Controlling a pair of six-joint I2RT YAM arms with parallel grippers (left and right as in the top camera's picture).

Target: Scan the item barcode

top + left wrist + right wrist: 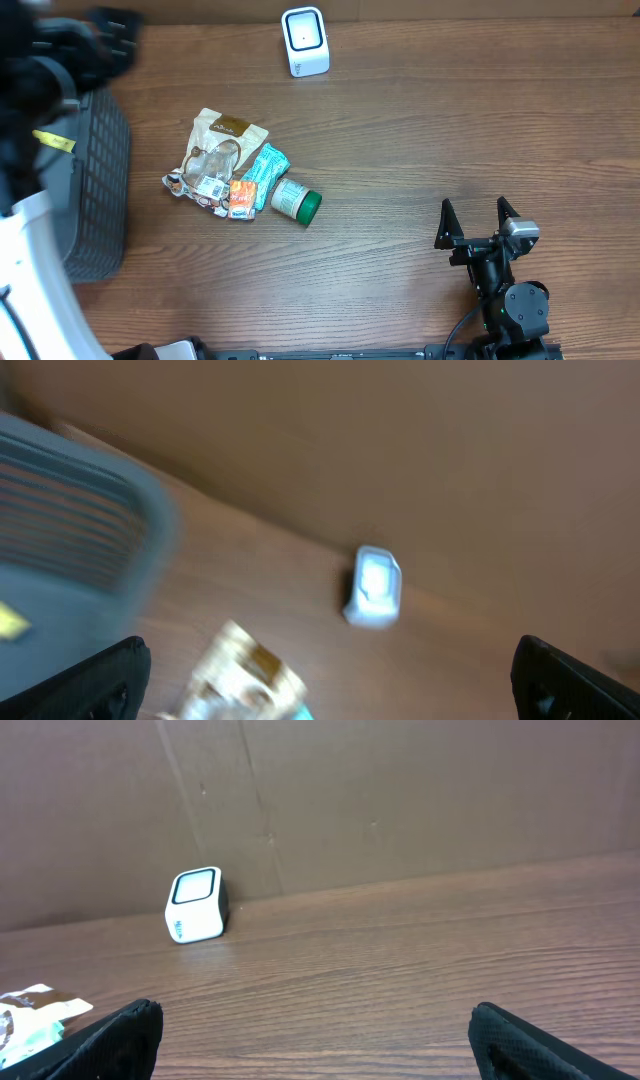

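Both pincers idle, nothing picked

My right pincer (pixel 477 222) is spread wide and empty, low over the table (pixel 420 130) at the near right, well apart from every item. On the right wrist view its fingers (pixel 105 1040) sit in the bottom corners with only bare wood between them.

My left pincer (pixel 330 690) is also spread wide and empty. Its wrist view is blurred, but both dark tips show in the bottom corners with nothing clamped. Overhead, that arm is a blur at the far left, above the dark basket (pixel 95 190). There's a yellow tag (pixel 55 140) inside the basket.

The items are in one small heap, left of centre, just right of the basket:
- tan pouch (pixel 225 140) lying flat at the back of the heap
- teal packet (pixel 266 168) against its right edge
- orange packet (pixel 242 197) at the front
- jar (pixel 296 201) with a green cap, on its side at the right end, cap pointing right

There's a white label at the pouch's lower end, too small to read. I can't tell which way any barcode faces.

The scanner (pixel 305 42) stands upright at the far edge, centre, close to the cardboard wall (pixel 400 800), well apart from the heap and from both pincers
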